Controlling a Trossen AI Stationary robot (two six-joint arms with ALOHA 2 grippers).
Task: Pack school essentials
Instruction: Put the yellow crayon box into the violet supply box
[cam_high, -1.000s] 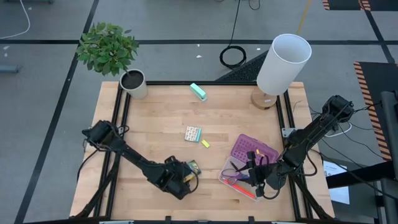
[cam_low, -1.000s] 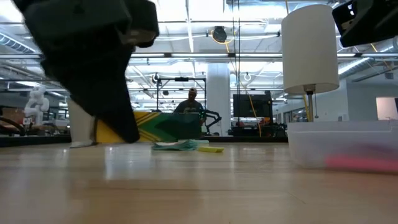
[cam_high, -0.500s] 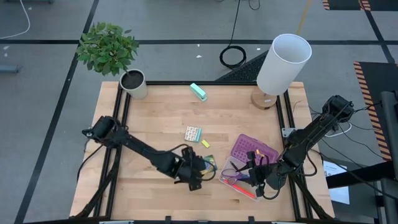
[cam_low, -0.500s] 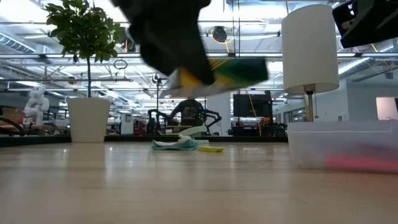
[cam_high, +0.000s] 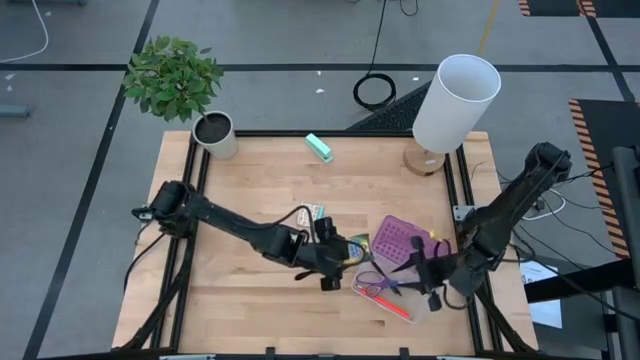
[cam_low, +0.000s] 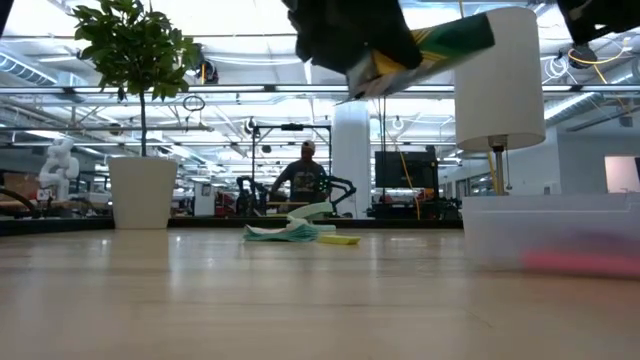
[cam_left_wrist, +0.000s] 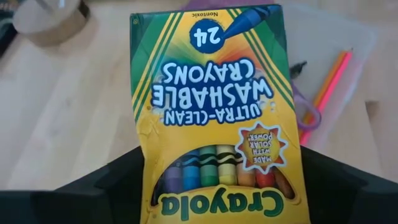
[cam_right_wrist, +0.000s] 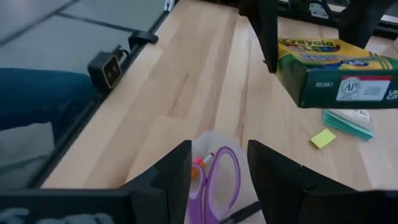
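My left gripper (cam_high: 340, 252) is shut on the green-yellow crayon box (cam_left_wrist: 214, 106), which is in the air just left of the clear container (cam_high: 385, 297). The same box (cam_low: 440, 45) shows high above the table in the low view. My right gripper (cam_right_wrist: 217, 180) hovers open over the container, touching nothing. Inside the container lie the purple-handled scissors (cam_right_wrist: 217, 177) and an orange pencil beside a red pen (cam_high: 397, 306). The multicoloured card (cam_right_wrist: 351, 121) and the yellow eraser (cam_right_wrist: 323, 138) lie flat on the table beyond it. My left gripper pinches the crayon box between its two fingers at its "Crayola" logo end (cam_left_wrist: 227, 202). The rest of the box sticks out past the fingers toward the container. The box is lifted clear of the table, roughly level, printed face up.
The container's purple lid (cam_high: 405, 238) lies beside it. A teal block (cam_high: 319, 147) rests near the far edge. A white lamp (cam_high: 450, 100) stands at the far right corner, a white pot (cam_high: 214, 133) at the far left. Bare wood lies left of centre.
My left gripper has lifted the crayon box off the table near the front edge and carried it up and toward the table's right, to beside the container. The box has stayed roughly level in the hold. My right arm has risen a little.
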